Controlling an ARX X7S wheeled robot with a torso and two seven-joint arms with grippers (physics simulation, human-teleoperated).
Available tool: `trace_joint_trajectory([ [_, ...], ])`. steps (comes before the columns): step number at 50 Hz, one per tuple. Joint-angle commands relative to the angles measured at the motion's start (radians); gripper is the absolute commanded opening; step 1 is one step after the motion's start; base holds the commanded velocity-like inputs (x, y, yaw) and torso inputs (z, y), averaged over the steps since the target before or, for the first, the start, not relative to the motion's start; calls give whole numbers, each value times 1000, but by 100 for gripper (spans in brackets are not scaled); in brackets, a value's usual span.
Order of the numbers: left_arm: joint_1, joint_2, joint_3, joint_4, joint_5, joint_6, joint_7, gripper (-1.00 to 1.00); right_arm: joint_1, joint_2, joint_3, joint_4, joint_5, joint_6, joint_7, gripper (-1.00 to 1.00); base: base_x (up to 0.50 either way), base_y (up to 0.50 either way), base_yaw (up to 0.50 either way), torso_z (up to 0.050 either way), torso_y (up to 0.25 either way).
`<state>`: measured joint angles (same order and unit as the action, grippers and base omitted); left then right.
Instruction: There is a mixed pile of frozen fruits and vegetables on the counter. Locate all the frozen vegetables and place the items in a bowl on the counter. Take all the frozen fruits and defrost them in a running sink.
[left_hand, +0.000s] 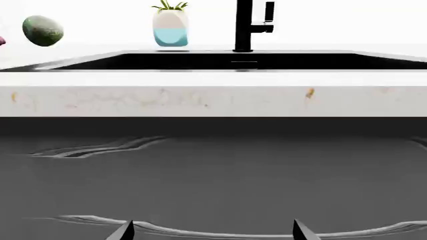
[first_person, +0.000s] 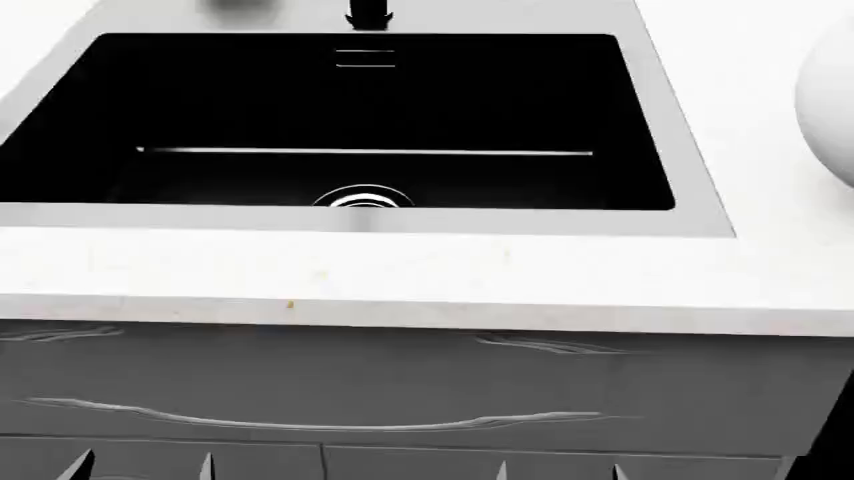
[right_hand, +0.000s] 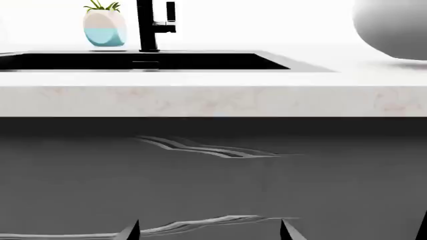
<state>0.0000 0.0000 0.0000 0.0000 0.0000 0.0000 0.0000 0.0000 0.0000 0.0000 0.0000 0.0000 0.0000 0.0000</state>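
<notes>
Head view: both arms parked low in front of the grey drawers (first_person: 400, 400), below the tabletop (first_person: 400, 275) edge. Only fingertip points show at the near border. Left pincer (first_person: 142, 466) and right pincer (first_person: 558, 470) each have tips spread apart with nothing between them, so both read as released and empty.

Sink (first_person: 360, 120) sits straight ahead, black basin, chrome drain (first_person: 363, 198) near its front wall, faucet (first_person: 368, 14) base at the far rim. No water visible, so my guess is the tap is not yet on.

Bowl (first_person: 830, 100): white, far right on the tabletop, cut off by the frame edge. It also shows in the right wrist view, to the right of the sink.

Left wrist view: green vegetable (left_hand: 43, 30), a mottled oval lump, lies on the tabletop left of the sink, well apart from the plant pot (left_hand: 170, 29) beside the faucet. A sliver of pink at the frame edge just left of it may be the frozen fruit; too little shows to tell. Yellow piece not in any view.

Key relation: the produce lies to the far left, above and beyond the left pincer; the bowl lies far right. The left arm is nearer the pile, the right arm nearer the bowl. The green lump's long axis looks tilted, roughly across the view. Either arm must rise over the tabletop lip first.
</notes>
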Motion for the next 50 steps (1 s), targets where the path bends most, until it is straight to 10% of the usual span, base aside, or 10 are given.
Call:
trace_joint_trajectory([
  [1, 0, -10, 11, 0, 0, 0, -11, 100, 0, 9, -13, 0, 9, 0, 13, 100, 0, 0, 0, 0, 0],
  [18, 0, -39, 56, 54, -1, -57, -57, 100, 39, 41, -35, -61, 57, 135, 31, 100, 0, 0, 0, 0, 0],
  [36, -139, -102, -1, 834, -135, -890, -74, 100, 190, 158, 16, -763, 121, 834, 67, 100, 0, 0, 0, 0, 0],
  [50, -75, -155, -36, 839, -143, -805, -61, 100, 183, 197, 39, -819, 122, 871, 73, 100, 0, 0, 0, 0, 0],
])
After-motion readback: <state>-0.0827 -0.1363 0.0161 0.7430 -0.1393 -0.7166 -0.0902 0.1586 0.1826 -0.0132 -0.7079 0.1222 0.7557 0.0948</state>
